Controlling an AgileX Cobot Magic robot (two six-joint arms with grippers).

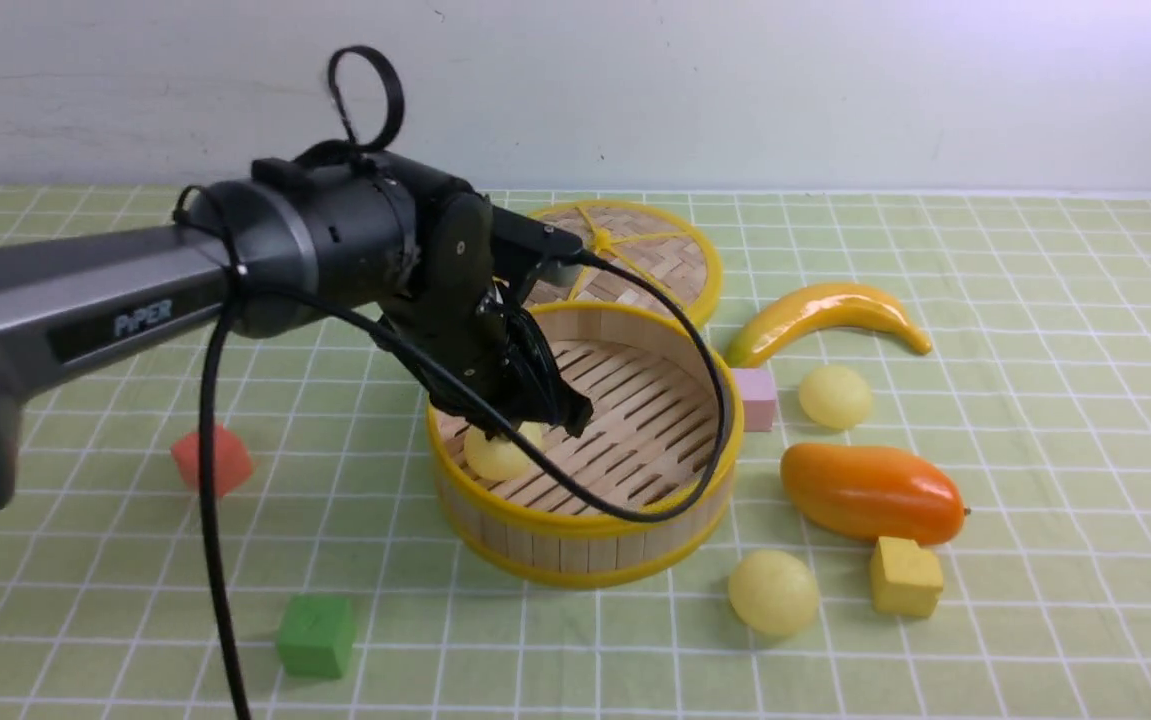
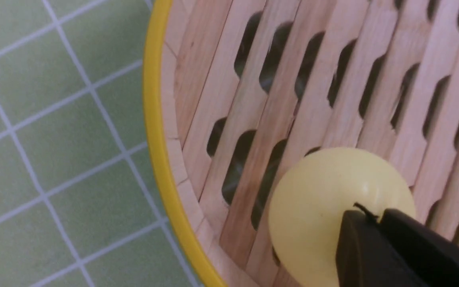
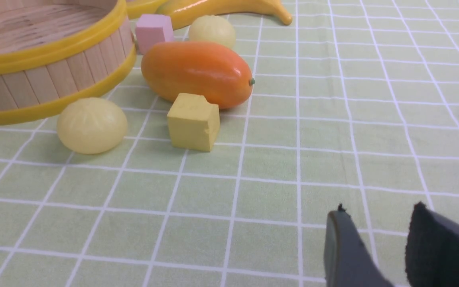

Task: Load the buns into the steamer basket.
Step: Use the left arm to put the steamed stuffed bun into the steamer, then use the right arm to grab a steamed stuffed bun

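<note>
Pale yellow and domed: found one bun (image 1: pixel 497 455) lying on the slatted floor inside the basket (image 1: pixel 575 548), close to its left wall. Saw the left gripper (image 1: pixel 540 420) reaching down into the basket, with dark fingertips (image 2: pixel 373 247) right over that bun. Saw them nearly shut.

Noted a second bun (image 1: pixel 773 592) on the worktop (image 1: pixel 1035 640), just outside the basket's near right wall. Noted a third (image 1: pixel 835 396) to the basket's right, past a pink cube (image 1: pixel 757 398) just beside the wall. Spotted a mango (image 1: pixel 870 492) and a yellow cube (image 1: pixel 905 577) farther right of the basket. Made out the lid (image 1: pixel 655 250) behind the basket, partly hidden by its far rim.

Saw the right gripper (image 3: pixel 379 209) low over the worktop, well apart from the basket, fingers parted and holding nothing.
</note>
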